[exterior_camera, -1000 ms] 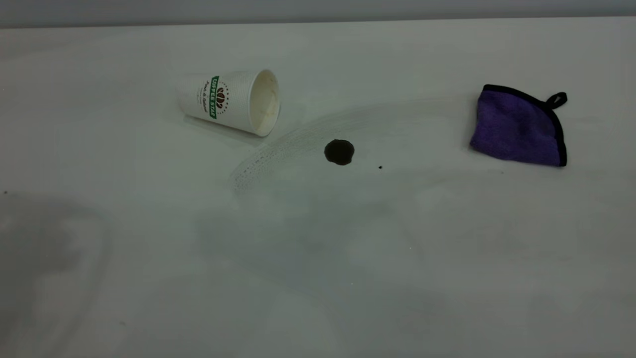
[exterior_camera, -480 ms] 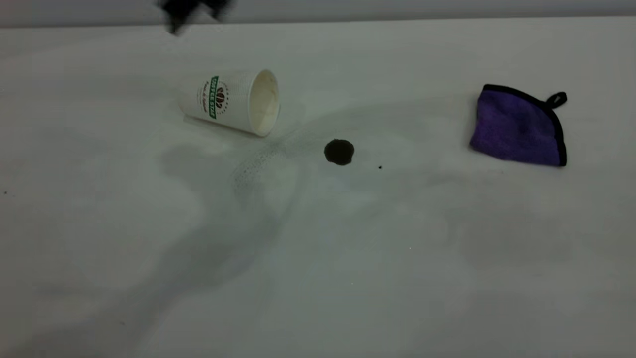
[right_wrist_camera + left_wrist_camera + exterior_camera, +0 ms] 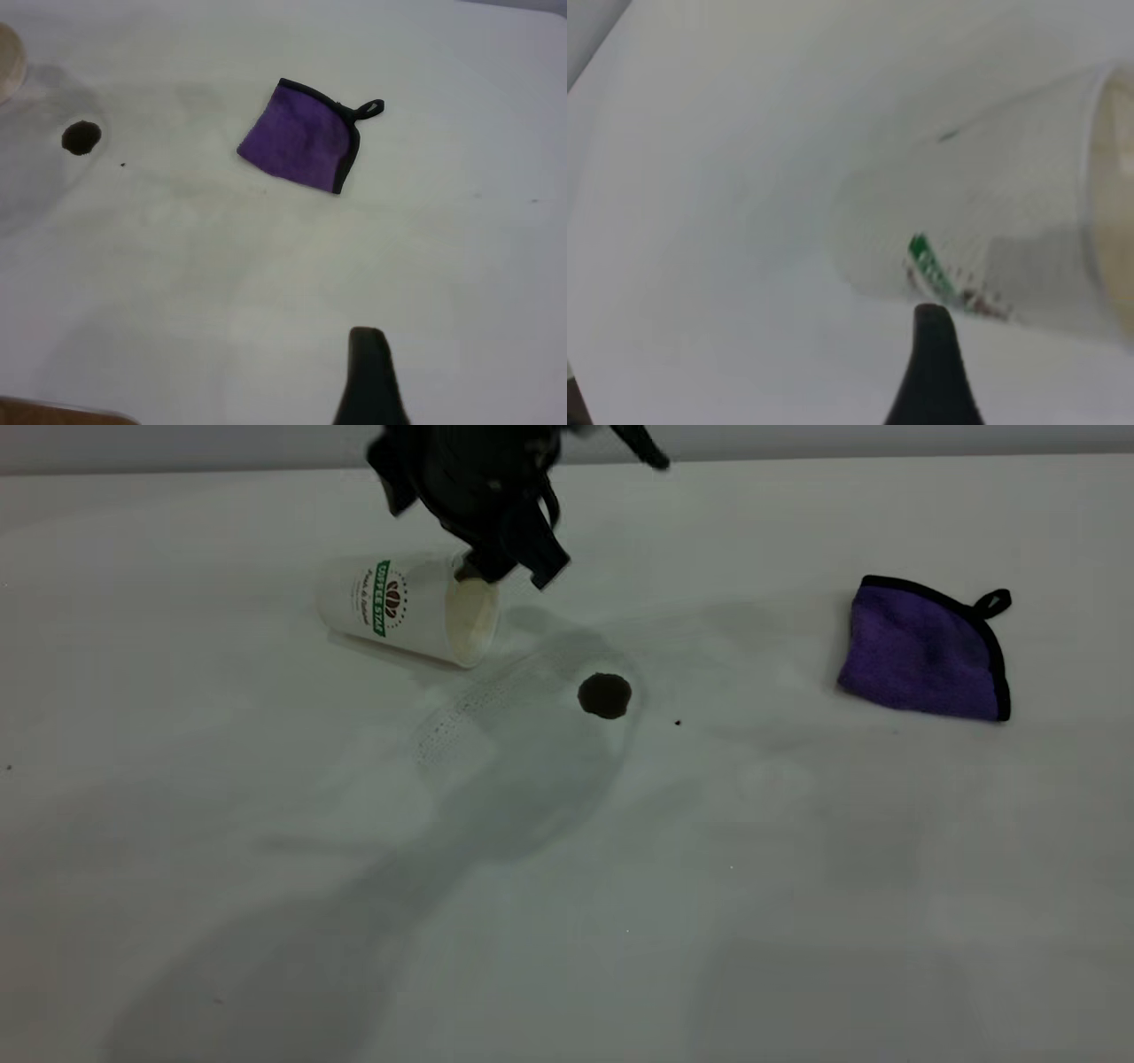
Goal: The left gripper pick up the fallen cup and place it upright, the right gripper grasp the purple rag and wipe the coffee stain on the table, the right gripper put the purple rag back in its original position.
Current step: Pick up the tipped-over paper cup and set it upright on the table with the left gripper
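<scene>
the left gripper [image 3: 514,571], jaws wide open, has been brought down over the fallen cup [image 3: 407,607] on the white surface [image 3: 567,921], the purple rag [image 3: 921,651] unmoved.

We see dim, flat light on the table [image 3: 797,921]. A broad soft shadow runs from the coffee stain [image 3: 605,695] toward the near left edge. The left gripper [image 3: 518,571] above the cup [image 3: 403,607] is smeared by motion blur. Our left wrist view of the cup [image 3: 983,239] is soft, out of focus.
</scene>
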`<action>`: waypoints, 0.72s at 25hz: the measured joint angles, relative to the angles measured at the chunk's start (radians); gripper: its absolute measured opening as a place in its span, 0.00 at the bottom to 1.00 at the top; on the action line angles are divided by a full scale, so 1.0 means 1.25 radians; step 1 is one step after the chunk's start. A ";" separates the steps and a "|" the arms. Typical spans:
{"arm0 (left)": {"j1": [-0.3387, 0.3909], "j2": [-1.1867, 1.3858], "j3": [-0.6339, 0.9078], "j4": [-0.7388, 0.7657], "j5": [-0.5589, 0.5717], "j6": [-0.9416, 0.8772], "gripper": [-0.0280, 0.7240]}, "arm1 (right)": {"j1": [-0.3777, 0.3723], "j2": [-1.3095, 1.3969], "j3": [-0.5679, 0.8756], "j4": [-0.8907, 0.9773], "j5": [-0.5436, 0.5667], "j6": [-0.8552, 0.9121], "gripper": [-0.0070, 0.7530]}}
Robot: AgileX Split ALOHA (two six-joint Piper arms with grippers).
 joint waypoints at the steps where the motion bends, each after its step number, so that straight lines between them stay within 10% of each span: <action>1: 0.000 0.019 -0.015 0.003 -0.001 0.000 0.88 | 0.000 0.000 0.000 0.000 0.000 0.000 0.78; 12: 0.013 0.118 -0.063 0.116 0.004 -0.006 0.84 | 0.000 0.000 0.000 0.000 0.000 0.000 0.78; 18: 0.032 0.122 -0.065 0.154 0.015 -0.030 0.44 | 0.000 0.000 0.000 0.000 0.000 0.000 0.78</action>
